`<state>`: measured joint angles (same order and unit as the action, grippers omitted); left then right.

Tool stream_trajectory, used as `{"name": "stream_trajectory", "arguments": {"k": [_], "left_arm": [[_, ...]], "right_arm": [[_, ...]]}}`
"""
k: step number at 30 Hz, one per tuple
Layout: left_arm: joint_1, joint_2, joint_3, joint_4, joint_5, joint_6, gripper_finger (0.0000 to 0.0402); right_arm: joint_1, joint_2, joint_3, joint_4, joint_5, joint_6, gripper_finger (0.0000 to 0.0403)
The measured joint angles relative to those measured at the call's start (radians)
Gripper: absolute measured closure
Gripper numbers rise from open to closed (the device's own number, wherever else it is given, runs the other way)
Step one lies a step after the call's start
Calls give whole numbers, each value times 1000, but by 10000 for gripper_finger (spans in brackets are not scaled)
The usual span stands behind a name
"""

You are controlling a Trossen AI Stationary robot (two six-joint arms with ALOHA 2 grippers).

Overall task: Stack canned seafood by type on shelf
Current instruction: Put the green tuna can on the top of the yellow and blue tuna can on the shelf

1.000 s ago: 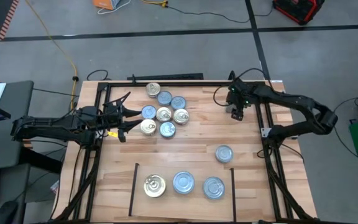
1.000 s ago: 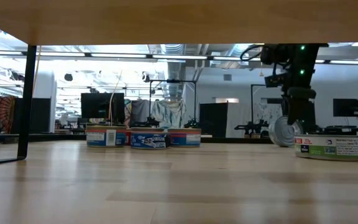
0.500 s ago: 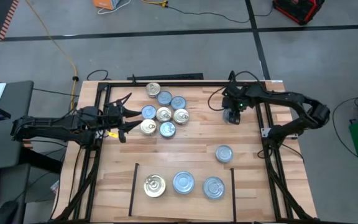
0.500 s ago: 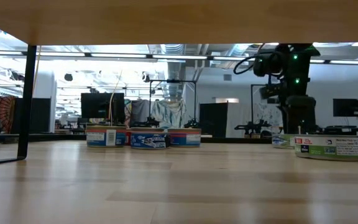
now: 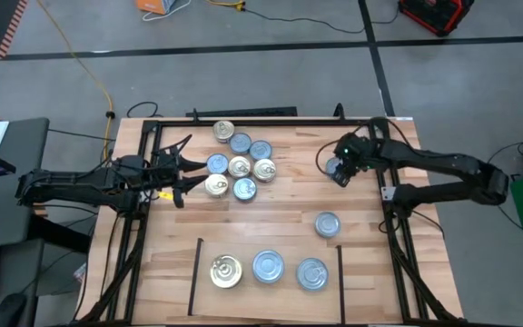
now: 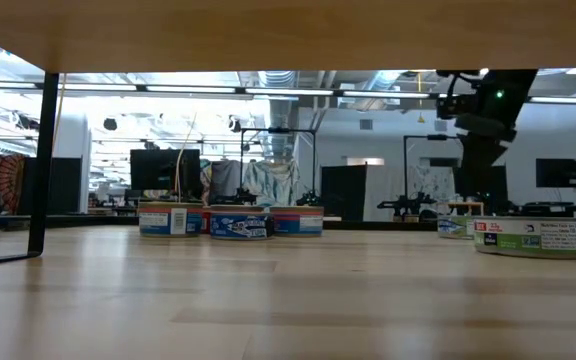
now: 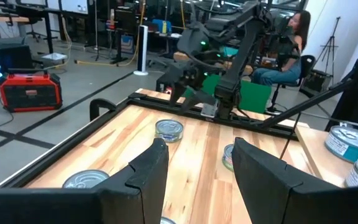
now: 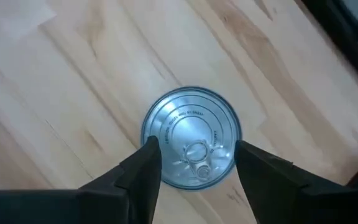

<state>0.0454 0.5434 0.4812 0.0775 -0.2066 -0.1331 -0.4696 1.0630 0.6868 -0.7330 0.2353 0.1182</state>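
Silver-topped flat round tin (image 8: 191, 137) lies flat on the light wood plank surface (image 5: 280, 213) at the right rear, pull-ring up, right under the right pincer (image 5: 337, 169). In the right wrist view the two dark fingers (image 8: 143, 163) stand on either side of the tin, close to its rim; contact cannot be told, so pincer is part open around it, tin resting on the wood, not lifted.

Cluster of eight small round tins (image 5: 241, 162) sits at rear centre-left, touching or nearly so: gold-topped ones (image 5: 224, 132) mixed with silver-topped blue-sided ones (image 5: 261, 150). One lone silver-topped tin (image 5: 327, 224) sits right of centre, apart from the rest.

Shelf, the plank patch marked by thin black lines (image 5: 194, 272) at the front edge, holds three tins in a row, each single height: gold-topped tin (image 5: 226, 272) on the left, silver-topped tin (image 5: 268, 266) in the middle, silver-topped tin (image 5: 311, 273) on the right.

Left pincer (image 5: 182, 172) is well above the surface's left side, just beside the cluster, fingers (image 7: 148, 171) part open with nothing between them.

Black metal frame (image 5: 394, 218) runs round the surface. A seated person (image 7: 288, 53) shows beyond the surface in the left wrist view.
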Motion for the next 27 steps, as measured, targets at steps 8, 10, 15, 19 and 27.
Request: {"name": "stream_trajectory", "arguments": {"k": [8, 10, 15, 19, 27], "left_arm": [[0, 0, 0, -9, -17, -59, 233], [0, 0, 0, -9, -19, -74, 233], [0, 0, 0, -9, -15, -100, 233], [0, 0, 0, -9, -15, -100, 233], [0, 0, 0, -9, -16, -50, 233]], "right_arm": [[19, 41, 3, 1, 2, -161, 187], [7, 82, 3, 8, 0, -193, 191], [1, 216, 3, 45, 10, -246, 200], [2, 311, 7, 106, 36, -284, 209], [7, 449, 133, 255, 20, -341, 228]]}}
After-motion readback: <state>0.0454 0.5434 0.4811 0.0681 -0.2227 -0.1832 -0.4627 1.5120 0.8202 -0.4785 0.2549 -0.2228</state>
